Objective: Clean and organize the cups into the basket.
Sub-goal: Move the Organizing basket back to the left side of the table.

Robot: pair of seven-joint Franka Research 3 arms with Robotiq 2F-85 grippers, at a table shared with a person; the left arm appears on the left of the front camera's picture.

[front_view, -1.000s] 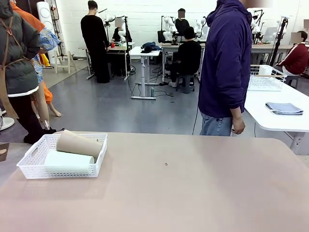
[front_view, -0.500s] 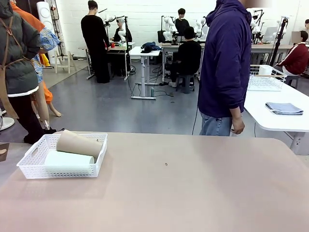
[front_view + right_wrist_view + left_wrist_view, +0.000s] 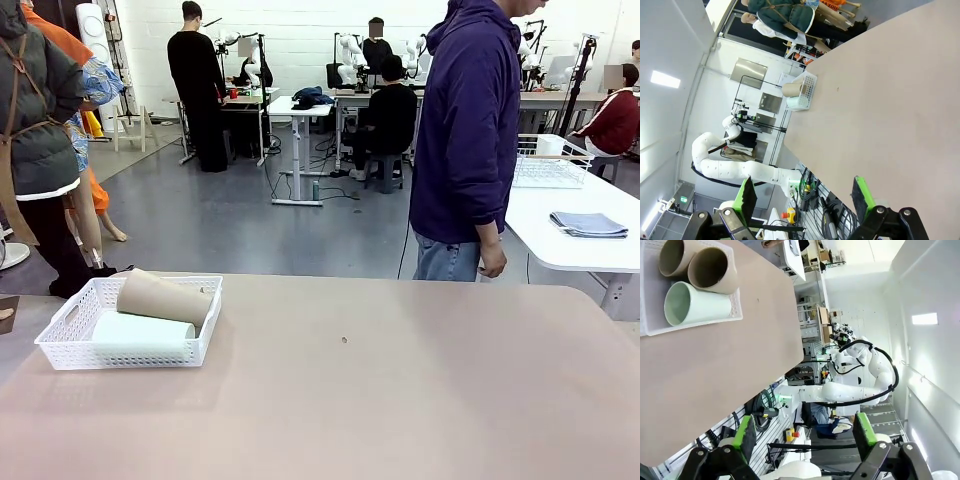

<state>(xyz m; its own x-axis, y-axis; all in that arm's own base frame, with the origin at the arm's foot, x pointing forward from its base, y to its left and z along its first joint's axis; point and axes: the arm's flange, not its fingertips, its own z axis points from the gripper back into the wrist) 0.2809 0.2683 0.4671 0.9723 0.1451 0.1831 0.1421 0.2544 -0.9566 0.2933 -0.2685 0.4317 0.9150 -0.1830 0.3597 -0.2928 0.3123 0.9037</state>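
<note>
A white lattice basket [image 3: 66,331] sits at the table's left side. A tan-brown cup [image 3: 163,297] lies on its side in it, beside a pale mint green cup [image 3: 140,331]. In the left wrist view the basket [image 3: 690,326] holds the mint cup [image 3: 695,302] and two tan cups [image 3: 712,270], their mouths facing the camera. My left gripper [image 3: 804,435] is open with nothing between its fingers, well back from the basket. My right gripper [image 3: 805,197] is also open and holds nothing, hanging above the table far from the basket [image 3: 811,86].
A person in a purple hoodie [image 3: 468,140] stands at the table's far edge, right of centre. A second white table at the right carries a wire rack [image 3: 548,160] and a folded blue cloth [image 3: 588,224]. The tan tabletop [image 3: 380,400] spreads wide.
</note>
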